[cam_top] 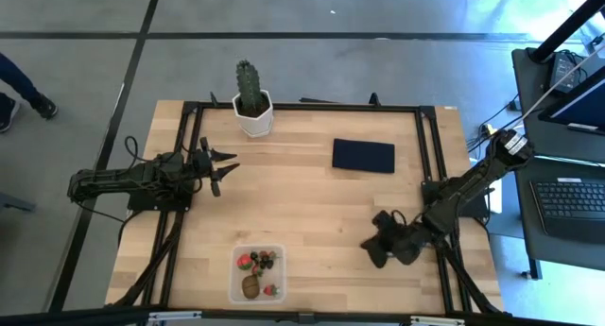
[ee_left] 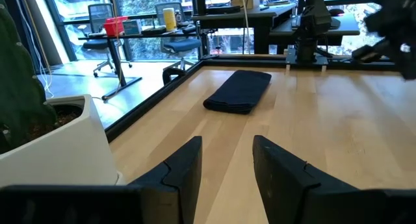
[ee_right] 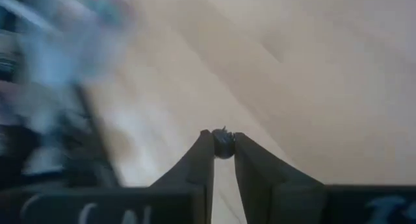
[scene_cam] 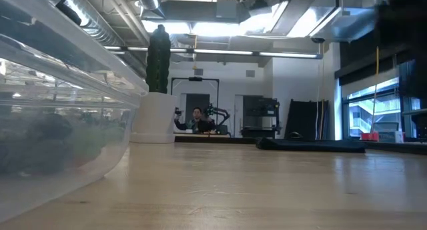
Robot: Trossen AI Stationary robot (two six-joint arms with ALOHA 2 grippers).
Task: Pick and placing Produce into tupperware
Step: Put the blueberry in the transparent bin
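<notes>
The clear tupperware (cam_top: 257,274) sits at the table's near edge, left of centre, holding red strawberry-like fruits, dark berries and a brown oval fruit; its wall (scene_cam: 53,123) fills the low view's left. To the box's right, above the bare wood, my right gripper (cam_top: 375,252) is shut on a tiny dark round berry (ee_right: 223,146). My left gripper (cam_top: 227,170) waits open at the table's left side, its fingers (ee_left: 185,169) apart over the wood with nothing between them. My right gripper pinches the dark berry (ee_right: 223,147) between its two fingertips (ee_right: 205,149), at their very ends. The fingers slant downward over the table. The berry is lifted clear of the wood.
A green cactus in a white pot (cam_top: 252,104) stands at the far edge, left of centre. A flat dark navy rectangle (cam_top: 363,156) lies at the far right. Bare wood lies between the box and the right gripper. A person (scene_cam: 197,118) shows far behind the table.
</notes>
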